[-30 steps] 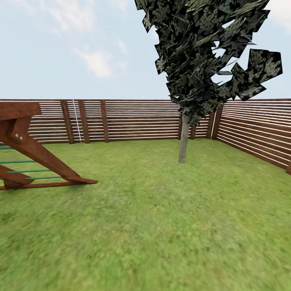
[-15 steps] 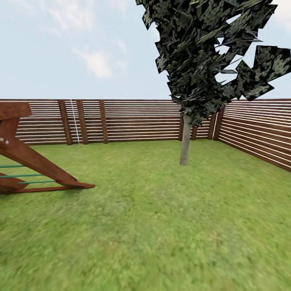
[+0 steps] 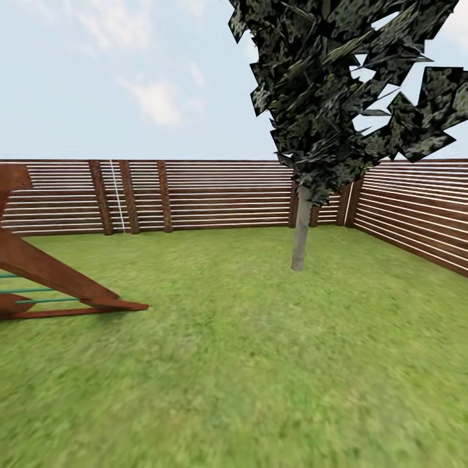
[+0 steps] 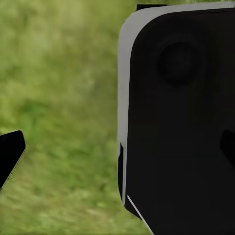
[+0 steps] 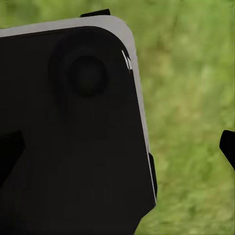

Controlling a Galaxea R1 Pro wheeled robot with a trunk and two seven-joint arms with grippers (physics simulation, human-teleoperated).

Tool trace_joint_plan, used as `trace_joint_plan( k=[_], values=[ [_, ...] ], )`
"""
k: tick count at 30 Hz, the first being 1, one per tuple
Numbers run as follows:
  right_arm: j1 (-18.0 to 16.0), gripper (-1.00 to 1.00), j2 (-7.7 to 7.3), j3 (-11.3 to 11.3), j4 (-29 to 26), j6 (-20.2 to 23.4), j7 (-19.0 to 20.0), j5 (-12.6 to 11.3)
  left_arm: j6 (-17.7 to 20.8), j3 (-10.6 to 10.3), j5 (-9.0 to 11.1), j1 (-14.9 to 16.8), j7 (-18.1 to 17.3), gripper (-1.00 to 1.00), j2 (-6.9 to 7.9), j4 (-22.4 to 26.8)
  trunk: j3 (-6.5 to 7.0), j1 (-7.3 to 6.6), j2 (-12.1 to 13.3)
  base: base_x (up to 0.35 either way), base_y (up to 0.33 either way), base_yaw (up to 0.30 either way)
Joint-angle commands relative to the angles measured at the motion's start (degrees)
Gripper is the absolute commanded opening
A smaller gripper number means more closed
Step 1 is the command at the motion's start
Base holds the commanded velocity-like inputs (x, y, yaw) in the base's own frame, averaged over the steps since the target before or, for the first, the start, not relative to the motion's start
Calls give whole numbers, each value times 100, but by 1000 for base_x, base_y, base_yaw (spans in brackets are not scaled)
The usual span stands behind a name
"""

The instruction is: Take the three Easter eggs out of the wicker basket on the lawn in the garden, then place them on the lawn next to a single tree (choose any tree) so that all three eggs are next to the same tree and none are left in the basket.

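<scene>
Fenced lawn, one tree.

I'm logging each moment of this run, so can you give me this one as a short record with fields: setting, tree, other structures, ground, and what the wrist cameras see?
setting: fenced garden under a pale, lightly clouded sky
tree: pale trunk with dark angular leaves, standing near the fence corner
fence: brown slatted wooden fence along the back and right side
play structure: brown wooden frame with green rungs at the left edge
ground: mottled green lawn
wrist cameras: blurred grass behind a dark robot part; gripper state cannot be told
</scene>
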State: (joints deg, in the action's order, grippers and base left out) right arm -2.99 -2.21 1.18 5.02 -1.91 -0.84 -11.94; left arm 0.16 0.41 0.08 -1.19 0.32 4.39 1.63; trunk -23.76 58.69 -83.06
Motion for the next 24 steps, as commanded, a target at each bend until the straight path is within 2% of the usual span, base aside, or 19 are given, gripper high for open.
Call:
trace_joint_plan(
  k=[1,7,15,24],
  values=[
    [-9,100,1,14,17,-20,-3,-43,2,3,1,-4,3,100,0,13,-5,4,-2,327,0,0],
    [-9,100,1,14,17,-20,-4,-45,2,3,1,-4,3,100,0,13,-5,4,-2,327,0,3],
    [-9,100,-7,6,17,-20,0,-46,2,3,1,-4,3,100,0,13,-5,4,-2,328,0,172],
    [-9,100,-11,1,17,-19,5,-50,2,3,1,-4,3,100,-8,13,-5,4,-2,328,0,19]
  ],
)
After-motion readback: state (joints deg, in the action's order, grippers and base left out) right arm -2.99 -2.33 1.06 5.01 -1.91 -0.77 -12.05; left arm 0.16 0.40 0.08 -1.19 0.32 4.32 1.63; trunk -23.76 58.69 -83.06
